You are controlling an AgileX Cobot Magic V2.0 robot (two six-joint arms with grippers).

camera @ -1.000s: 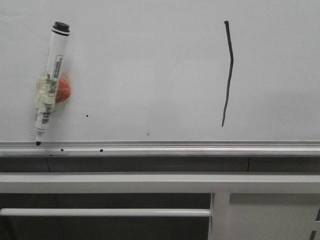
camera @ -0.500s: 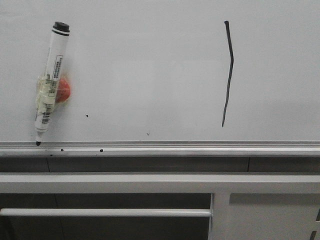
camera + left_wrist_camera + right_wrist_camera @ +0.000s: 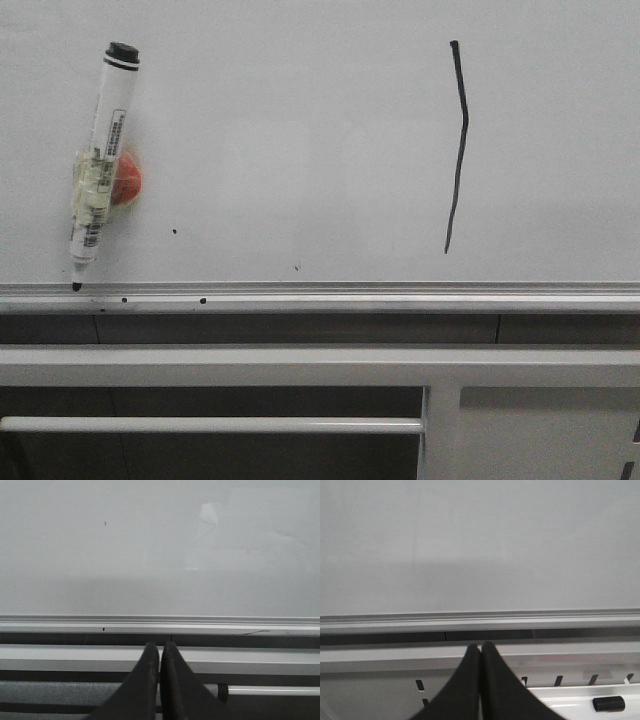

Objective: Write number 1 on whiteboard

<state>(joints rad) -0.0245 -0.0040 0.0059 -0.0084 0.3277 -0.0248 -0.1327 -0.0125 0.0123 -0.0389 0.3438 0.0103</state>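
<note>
The whiteboard fills the front view, pale and glossy, with a silver bottom rail. On its right half stands the number 1, a thin black vertical stroke bent near the top. A white marker pen with a black cap hangs at the left, tip down on the rail, beside a red magnet. Neither gripper shows in the front view. My left gripper is shut with nothing in it, below the rail. In its own wrist view, my right gripper is likewise shut and empty.
Below the board runs a grey metal frame with a horizontal bar. Small black specks dot the board and rail. A slotted grey panel and a black part lie near the right gripper.
</note>
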